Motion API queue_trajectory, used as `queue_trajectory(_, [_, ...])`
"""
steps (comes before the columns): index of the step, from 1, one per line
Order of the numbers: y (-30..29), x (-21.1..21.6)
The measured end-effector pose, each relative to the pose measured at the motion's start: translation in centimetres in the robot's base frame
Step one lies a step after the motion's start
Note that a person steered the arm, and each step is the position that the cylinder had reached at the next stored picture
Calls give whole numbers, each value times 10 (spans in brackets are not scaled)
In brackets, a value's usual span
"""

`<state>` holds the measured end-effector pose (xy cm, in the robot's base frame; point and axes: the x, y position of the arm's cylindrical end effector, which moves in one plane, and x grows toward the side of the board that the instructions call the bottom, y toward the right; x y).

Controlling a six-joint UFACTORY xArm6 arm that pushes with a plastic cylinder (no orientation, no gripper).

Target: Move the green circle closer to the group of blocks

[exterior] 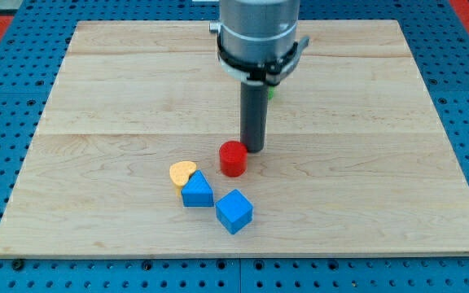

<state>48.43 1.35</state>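
Blue cube (234, 211) nearest, green circle (271, 92) mostly hidden behind arm, tool a gripless rod, tip (254, 150) beside red cylinder (233, 158).

Pale matt wooden board (365, 163)

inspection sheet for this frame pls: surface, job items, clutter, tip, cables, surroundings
Surface: light wooden board, flat, no damage seen.
Job's things: green circle almost wholly hidden behind the arm, only a green sliver showing at the rod's right near the view's top. Group near the view's bottom: red cylinder, yellow heart, blue triangular block touching the heart, blue cube.
Clutter: nothing seen.
Grippers: none fitted; my tip sits just right of the red cylinder, close to or touching it, well away from the green circle.
Cables: nothing seen.
Surroundings: blue perforated base around the board; red patches at the top corners.
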Motion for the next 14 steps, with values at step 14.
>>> queue_trajectory(14, [2, -142])
